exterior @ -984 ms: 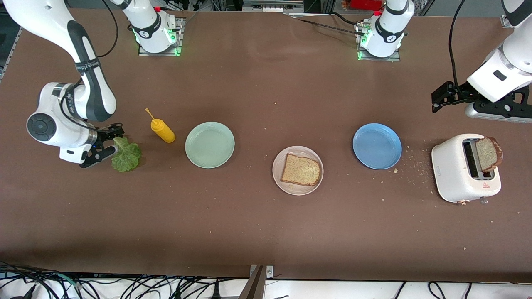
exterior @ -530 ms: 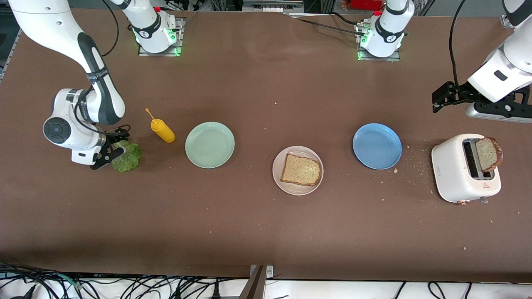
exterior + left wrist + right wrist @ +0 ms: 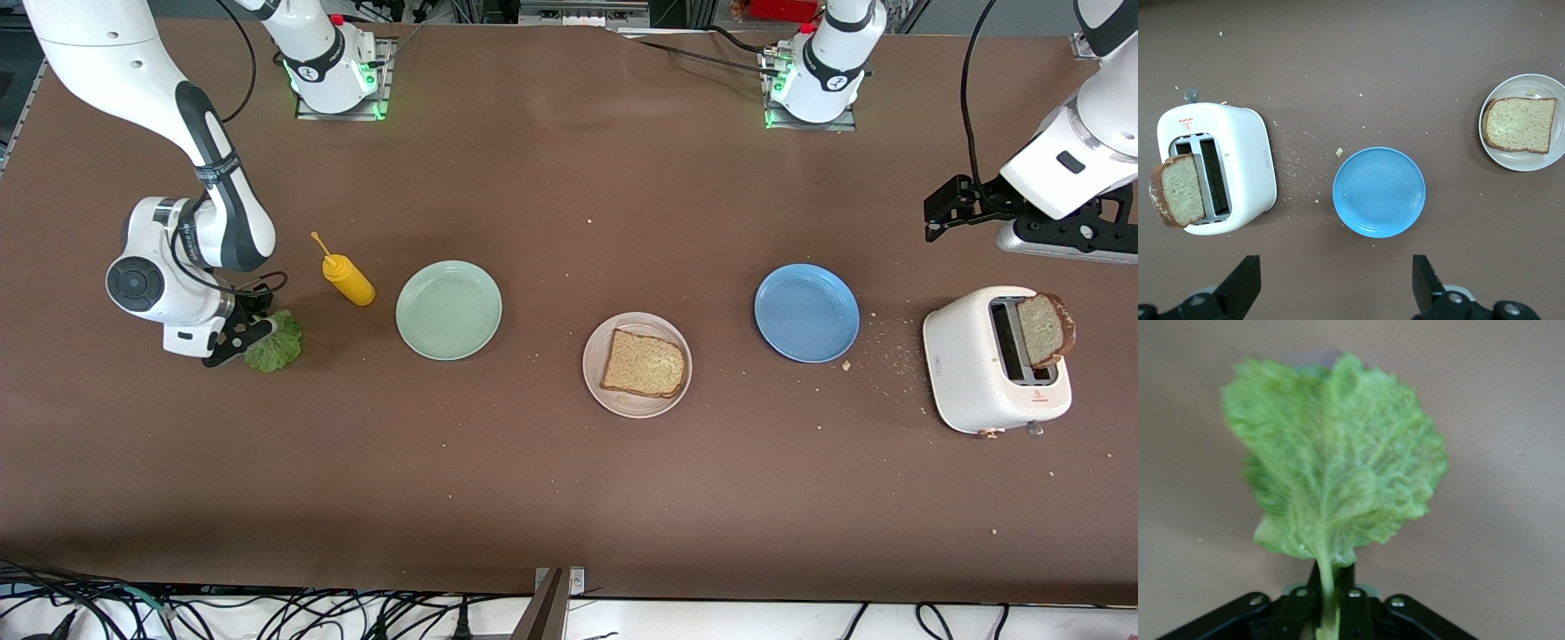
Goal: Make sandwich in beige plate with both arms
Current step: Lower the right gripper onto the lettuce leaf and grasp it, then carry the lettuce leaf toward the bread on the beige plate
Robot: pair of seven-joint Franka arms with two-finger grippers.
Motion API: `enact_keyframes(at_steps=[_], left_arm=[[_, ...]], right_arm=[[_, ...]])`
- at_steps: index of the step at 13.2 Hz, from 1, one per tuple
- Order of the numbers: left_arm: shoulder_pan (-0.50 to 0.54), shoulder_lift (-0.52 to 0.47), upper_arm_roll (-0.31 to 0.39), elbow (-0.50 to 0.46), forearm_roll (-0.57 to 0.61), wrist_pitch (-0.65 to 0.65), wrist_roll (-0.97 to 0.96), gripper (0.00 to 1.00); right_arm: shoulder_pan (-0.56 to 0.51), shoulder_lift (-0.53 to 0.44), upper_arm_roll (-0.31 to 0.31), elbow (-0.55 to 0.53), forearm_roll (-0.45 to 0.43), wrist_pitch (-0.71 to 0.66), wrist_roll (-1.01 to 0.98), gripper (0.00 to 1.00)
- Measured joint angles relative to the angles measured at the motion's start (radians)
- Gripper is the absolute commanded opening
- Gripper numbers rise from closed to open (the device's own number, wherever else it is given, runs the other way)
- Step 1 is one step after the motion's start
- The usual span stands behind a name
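Note:
The beige plate (image 3: 622, 405) sits mid-table with one brown bread slice (image 3: 644, 364) lying flat on it; both show in the left wrist view as the plate (image 3: 1521, 164) and its slice (image 3: 1519, 124). A second slice (image 3: 1045, 331) leans out of the white toaster (image 3: 969, 364) at the left arm's end. The crinkled green lettuce leaf (image 3: 277, 342) lies at the right arm's end, and my right gripper (image 3: 249, 333) is shut on its pale stem (image 3: 1328, 583). My left gripper (image 3: 933, 213) hangs open and empty over the table beside the toaster (image 3: 1238, 153).
A yellow squeeze bottle (image 3: 347, 277) lies on its side between the lettuce and an empty mint green plate (image 3: 449, 310). An empty blue plate (image 3: 806, 313) lies between the beige plate and the toaster. Crumbs are scattered around the toaster.
My right gripper has slid in over the lettuce's stem end and shut on it. The left arm has not moved.

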Motion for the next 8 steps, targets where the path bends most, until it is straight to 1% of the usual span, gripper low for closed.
enact_keyframes(at_steps=[2, 4, 6, 8], left_arm=[[0.0, 0.0, 0.0, 0.0, 0.0, 0.0, 0.0, 1.0], [0.0, 0.0, 0.0, 0.0, 0.0, 0.0, 0.0, 1.0], [0.0, 0.0, 0.0, 0.0, 0.0, 0.0, 0.0, 1.0], [0.0, 0.001, 0.0, 0.0, 0.0, 0.0, 0.0, 1.0]], right_arm=[[0.001, -0.036, 0.012, 0.059, 0.0, -0.117, 0.0, 0.0], [0.001, -0.081, 0.023, 0.146, 0.0, -0.264, 0.0, 0.0], [0.001, -0.128, 0.052, 0.234, 0.008, -0.395, 0.014, 0.0], [0.002, -0.171, 0.091, 0.309, 0.05, -0.505, 0.076, 0.0]])
